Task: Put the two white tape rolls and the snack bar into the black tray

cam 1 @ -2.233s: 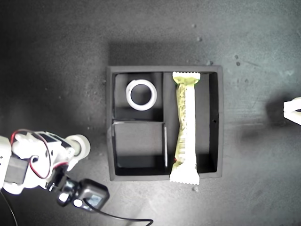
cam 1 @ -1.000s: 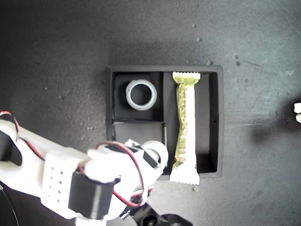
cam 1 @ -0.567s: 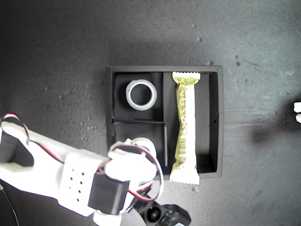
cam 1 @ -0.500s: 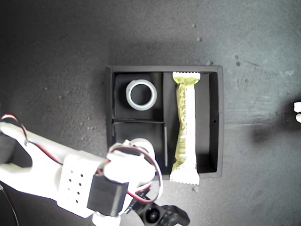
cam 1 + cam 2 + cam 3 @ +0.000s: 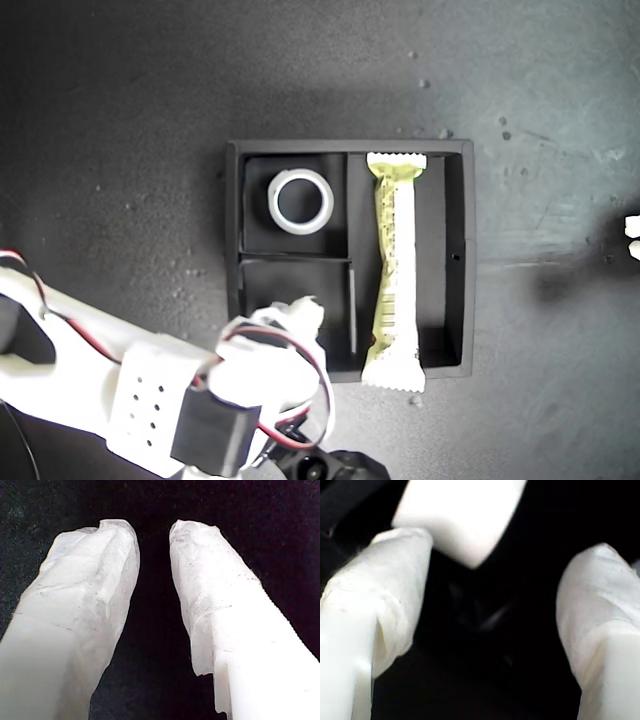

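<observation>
The black tray (image 5: 468, 250) sits mid-table in the exterior view. A wide white tape roll (image 5: 300, 200) lies flat in its far small compartment. The snack bar (image 5: 395, 280) lies along the long compartment, its near crimped end hanging over the tray's wall. My second gripper (image 5: 298, 318) hangs over the near small compartment and hides most of it. In the second wrist view my second gripper (image 5: 505, 555) is open. The other white tape roll (image 5: 460, 515) lies just past its fingertips, touching one finger (image 5: 395, 580). My first gripper (image 5: 154, 530) is open over bare black surface.
The second arm's white body (image 5: 150, 390), with red wires, fills the exterior view's lower left corner. A camera housing (image 5: 330, 468) shows at the bottom edge. A white bit of an arm (image 5: 632, 238) pokes in at the exterior view's right edge. Dark matte table surrounds the tray.
The second arm swung in from the exterior view's left with the smaller roll to the tray's near small compartment. Its body has since drawn back slightly. The arm at the right edge pulled back.
</observation>
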{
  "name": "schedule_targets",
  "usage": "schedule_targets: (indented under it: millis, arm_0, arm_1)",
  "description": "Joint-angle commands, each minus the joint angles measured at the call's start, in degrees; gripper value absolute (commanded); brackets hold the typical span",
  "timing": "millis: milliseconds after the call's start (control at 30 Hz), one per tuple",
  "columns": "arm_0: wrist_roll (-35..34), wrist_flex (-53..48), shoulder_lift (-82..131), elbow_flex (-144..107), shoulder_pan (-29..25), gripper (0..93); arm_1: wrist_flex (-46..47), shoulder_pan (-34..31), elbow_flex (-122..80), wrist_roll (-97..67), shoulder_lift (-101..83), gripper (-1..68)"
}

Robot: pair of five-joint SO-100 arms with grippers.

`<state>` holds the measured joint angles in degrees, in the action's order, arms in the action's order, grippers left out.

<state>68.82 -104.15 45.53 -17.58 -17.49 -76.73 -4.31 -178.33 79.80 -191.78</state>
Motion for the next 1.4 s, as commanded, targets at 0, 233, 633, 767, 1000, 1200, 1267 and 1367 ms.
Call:
schedule_targets:
  millis: [0,233,633,767,1000,1200,1267,1367]
  arm_0:
    - [-0.1,-1.1,5.9,-0.8,-0.1,19.9]
    - [0.7,-1.1,28.7,-22.9,1.8,19.5]
    - [5.9,8.3,80.1,-83.1,7.8,0.1]
    - [9.1,15.7,97.7,-105.6,8.0,0.1]
    - [16.3,21.0,120.9,-133.1,6.9,0.1]
    - [16.6,20.3,144.3,-147.0,6.2,0.1]
    - [16.8,19.6,148.3,-149.9,5.8,0.1]
    - [18.1,21.0,148.4,-153.1,5.0,0.0]
  arm_1:
    - [-0.1,0.3,-0.7,-1.6,0.4,4.3]
    - [-0.2,0.4,-0.7,-1.9,0.4,4.8]
    - [-0.1,3.4,-0.7,-1.9,-0.1,2.7]
    - [-0.1,3.2,-0.7,-1.9,-0.1,2.7]
    - [-0.1,3.2,-0.7,-1.9,-0.1,2.7]
    - [-0.1,3.1,-0.7,-1.9,-0.1,2.7]
    - [-0.1,3.1,-0.7,-1.9,-0.1,2.7]
    - [-0.1,3.1,-0.7,-1.9,-0.1,2.7]
